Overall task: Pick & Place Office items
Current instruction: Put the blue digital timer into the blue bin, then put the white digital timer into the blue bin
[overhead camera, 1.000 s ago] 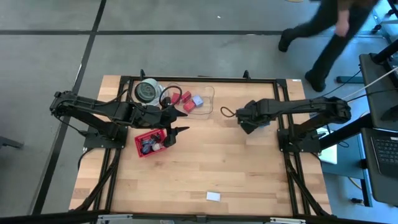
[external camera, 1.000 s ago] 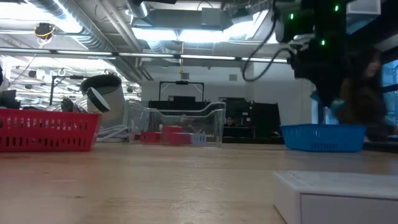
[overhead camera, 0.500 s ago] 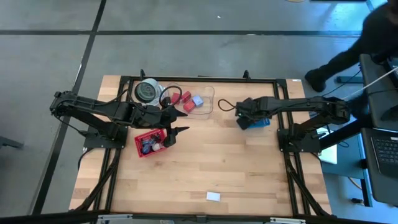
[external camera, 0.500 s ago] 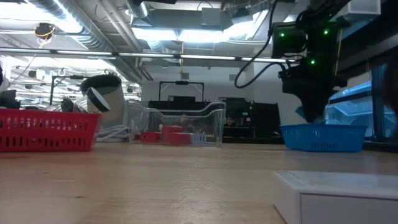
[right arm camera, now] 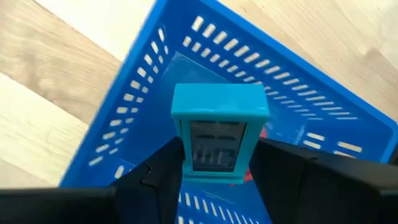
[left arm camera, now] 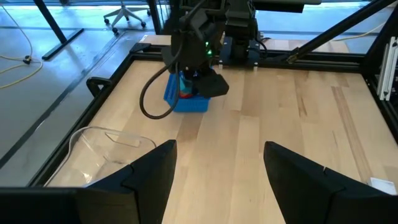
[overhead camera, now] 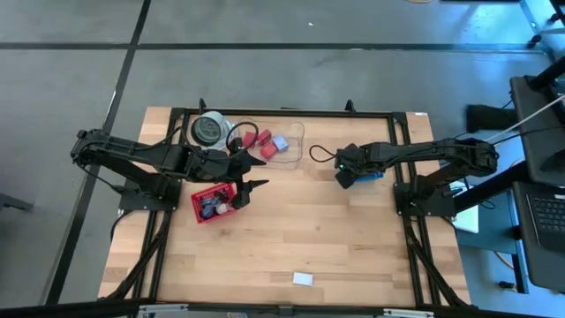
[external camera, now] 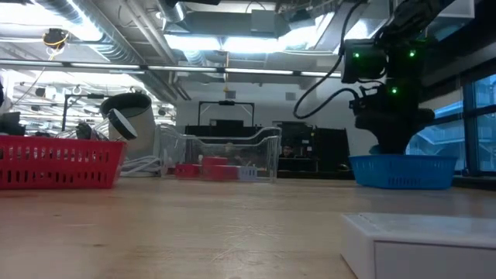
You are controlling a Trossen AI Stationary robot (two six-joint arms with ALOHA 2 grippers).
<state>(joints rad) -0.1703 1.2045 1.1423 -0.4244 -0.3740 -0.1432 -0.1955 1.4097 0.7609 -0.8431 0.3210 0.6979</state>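
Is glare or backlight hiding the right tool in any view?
Right wrist view: evenly lit, right tool clamping a blue piece over the blue tray. Low view: window backlight silhouettes the right arm; the tray hides only the tool's tips. High view: no glare.

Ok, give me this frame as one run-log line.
right gripper: over blue tray, shut on light-blue item | left gripper: open, beside red tray | clear tray: red pieces inside

Probably a robotics lab: framed workbench [overhead camera: 291, 238], exposed ceiling ducts [external camera: 116, 35].
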